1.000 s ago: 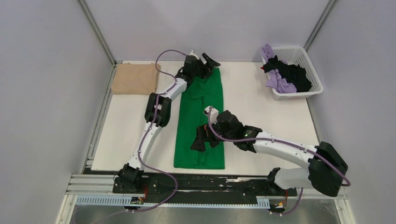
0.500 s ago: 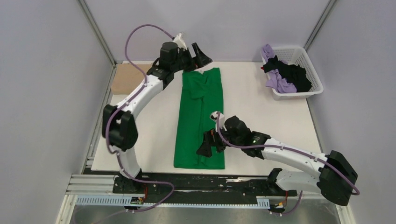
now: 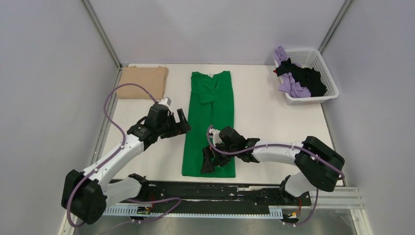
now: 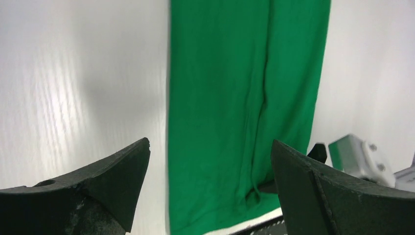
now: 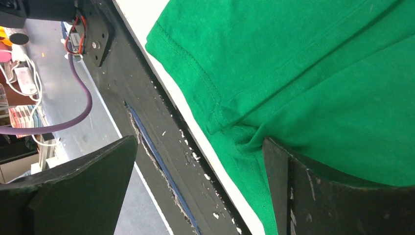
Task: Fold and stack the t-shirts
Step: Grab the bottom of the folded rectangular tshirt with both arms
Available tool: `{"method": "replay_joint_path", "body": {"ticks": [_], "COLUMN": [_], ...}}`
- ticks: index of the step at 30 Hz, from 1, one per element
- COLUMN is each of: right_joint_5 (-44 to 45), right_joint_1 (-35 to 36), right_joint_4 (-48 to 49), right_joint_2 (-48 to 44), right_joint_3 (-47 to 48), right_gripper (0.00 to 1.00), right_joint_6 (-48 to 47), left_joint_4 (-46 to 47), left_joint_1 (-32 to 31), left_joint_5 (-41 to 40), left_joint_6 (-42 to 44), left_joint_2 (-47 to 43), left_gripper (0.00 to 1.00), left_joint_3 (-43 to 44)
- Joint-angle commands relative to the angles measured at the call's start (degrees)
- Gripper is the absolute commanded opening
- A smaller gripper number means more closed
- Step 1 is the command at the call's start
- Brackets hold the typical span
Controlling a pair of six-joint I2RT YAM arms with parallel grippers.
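risk: the right gripper (image 3: 207, 161), wide open over the near hem, may pinch only the top layer, so the strip opens. the hem is close to the table (image 3: 274, 115) edge, so a finger can catch there. left gripper (image 3: 183, 124) is also open & empty, just beside the left edge. green t-shirt (image 3: 209, 117) lies mid-table, long axis near-to-far, collar w/ label at far end.
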Motion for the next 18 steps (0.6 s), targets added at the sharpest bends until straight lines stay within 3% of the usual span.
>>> {"method": "replay_joint_path", "body": {"ticks": [1,5,10,18], "right_joint_5": [-1.1,2.1,6.5,23.8], "right_joint_1": [1.2,1.3,1.3,0.3], "right_joint_4": [4.0,0.9,-5.9,-23.3], "right_joint_2": [2.9,2.0,-8.7,-23.9], "right_joint_3": [2.5,3.4,3.5,-0.6], "right_gripper": [1.0,1.0,1.0,1.0], "right_joint_6": [0.7,0.4,0.7,6.7], "left_joint_4": [-6.7,-10.8,-14.9,-16.0], "left_joint_1": [0.1,0.0,-0.1,-6.4], "left_joint_5": [-2.2,0.3,7.3,13.9], "left_joint_6": [-2.9,-4.8,-5.2,-10.4], "left_joint_2": [-10.5,-16.0,-17.1,-15.8], "left_gripper": [1.0,1.0,1.0,0.97], "left_joint_3": [-4.5,-8.5,-11.6,-17.5]}}
